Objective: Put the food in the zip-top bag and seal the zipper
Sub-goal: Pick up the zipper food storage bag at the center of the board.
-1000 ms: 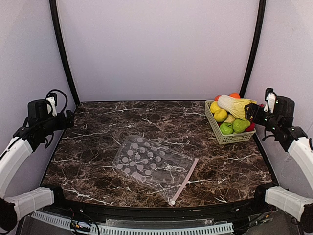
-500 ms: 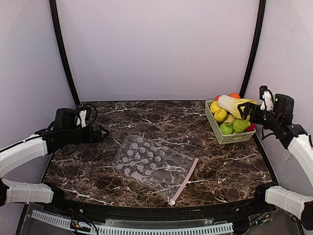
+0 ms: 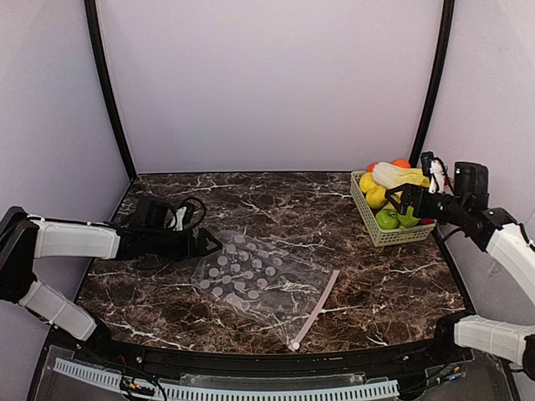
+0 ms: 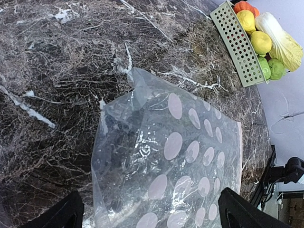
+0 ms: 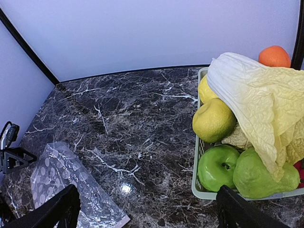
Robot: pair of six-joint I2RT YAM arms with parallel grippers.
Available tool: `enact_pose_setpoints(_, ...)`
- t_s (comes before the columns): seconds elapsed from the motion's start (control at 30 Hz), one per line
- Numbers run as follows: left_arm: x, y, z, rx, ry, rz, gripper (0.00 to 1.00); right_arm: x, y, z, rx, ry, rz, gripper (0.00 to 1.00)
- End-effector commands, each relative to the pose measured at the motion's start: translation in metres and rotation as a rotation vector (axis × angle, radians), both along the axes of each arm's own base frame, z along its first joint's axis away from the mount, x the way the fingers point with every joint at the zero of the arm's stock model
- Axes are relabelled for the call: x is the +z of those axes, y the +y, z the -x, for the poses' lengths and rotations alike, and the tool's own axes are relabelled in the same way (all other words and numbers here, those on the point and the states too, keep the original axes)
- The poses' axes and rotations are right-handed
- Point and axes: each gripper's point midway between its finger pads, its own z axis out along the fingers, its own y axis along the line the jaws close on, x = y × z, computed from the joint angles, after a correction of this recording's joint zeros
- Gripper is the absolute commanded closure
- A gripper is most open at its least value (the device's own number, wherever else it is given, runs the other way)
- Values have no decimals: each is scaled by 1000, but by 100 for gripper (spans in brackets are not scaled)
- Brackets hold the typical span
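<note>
Left fingers (image 4: 65,216), right fingers (image 5: 59,210): wide, empty.

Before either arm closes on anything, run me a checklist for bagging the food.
1. Left gripper open and empty: ok, jaws wide at the left end of the zip-top bag.
2. Right gripper open and empty: ok, it faces the basket.
3. Bag lying flat with nothing on it: ok.
4. Zipper unsealed: cannot tell; the pink strip lies flat along the bag's right edge.
5. Food on hand: ok, it is in the basket, with the cabbage lying over other pieces; none is in the bag.
</note>
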Motion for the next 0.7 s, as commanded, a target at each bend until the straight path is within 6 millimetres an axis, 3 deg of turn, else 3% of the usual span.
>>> enact_pose_setpoints(0.0,12,-16,-10,-13,-26,44,0,9,9,-2,39,-18,-4,1)
enact_pose_setpoints(0.17,-5,-18,-13,-2,22,8,0,7,11,-6,46,-10,1,1)
enact_pose_setpoints(0.5,-22,-10,-24,45,15,-147,0,5,16,-5,66,-5,0,1)
enact_pose_setpoints(0.67,-29,-10,-23,55,39,-151,10,5,16,-3,66,-6,3,1)
